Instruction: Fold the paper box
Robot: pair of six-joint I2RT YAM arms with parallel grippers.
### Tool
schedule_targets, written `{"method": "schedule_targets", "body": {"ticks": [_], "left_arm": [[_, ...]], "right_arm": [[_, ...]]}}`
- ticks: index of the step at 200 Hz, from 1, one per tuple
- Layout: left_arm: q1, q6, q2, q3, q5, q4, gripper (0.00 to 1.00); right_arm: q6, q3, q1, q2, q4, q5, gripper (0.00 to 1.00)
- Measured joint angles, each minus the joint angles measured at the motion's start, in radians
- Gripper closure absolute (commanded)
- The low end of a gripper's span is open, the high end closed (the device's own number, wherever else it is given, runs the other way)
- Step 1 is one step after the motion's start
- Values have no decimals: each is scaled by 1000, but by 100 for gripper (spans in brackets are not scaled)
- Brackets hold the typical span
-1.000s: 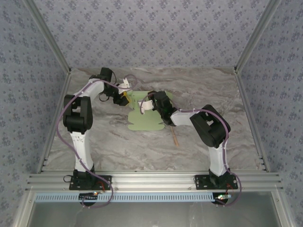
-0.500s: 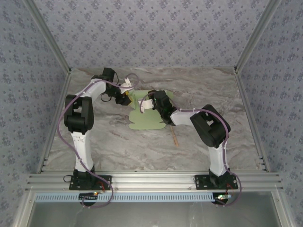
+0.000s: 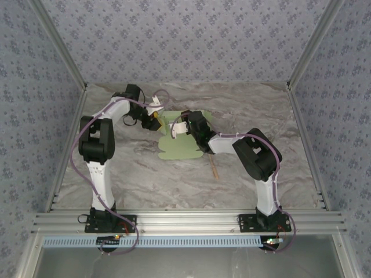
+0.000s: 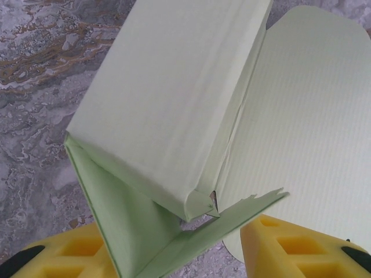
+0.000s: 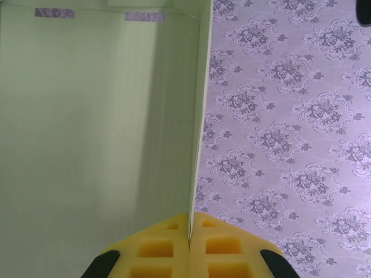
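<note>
Paper box [image 3: 181, 148]: pale green card, part-folded, one panel raised; middle of table [image 3: 139, 174], toward its far edge
Right gripper [image 5: 189, 223]: clenched on the raised panel's thin edge
Left gripper [image 4: 177, 255]: released, fingers apart astride a flap at the box's far-left corner
Wooden stick [image 3: 215, 168]: flat, near box's near-right corner

The partly folded pale green paper box [image 4: 168, 104] rises over the marbled table [image 4: 35, 87], a low flap lying between the left gripper's [image 4: 179, 255] parted yellow fingers [image 4: 290, 243].
</note>
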Motion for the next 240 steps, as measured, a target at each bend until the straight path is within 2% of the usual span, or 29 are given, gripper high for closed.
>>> {"method": "schedule_targets", "body": {"ticks": [91,126,182,240], "left_arm": [[0,-88,-24,-80,31,24,46],[2,-119,-31,-94,39,31,51],[2,-145,-51,-118,42,31,48],[0,-216,-63,-126,13,49,56]], "right_arm": [[10,0,8,0,-1,8,100],[11,0,8,0,-3,8,100],[18,0,15,6,-8,14,100],[25,1,32,17,13,54,100]]}}
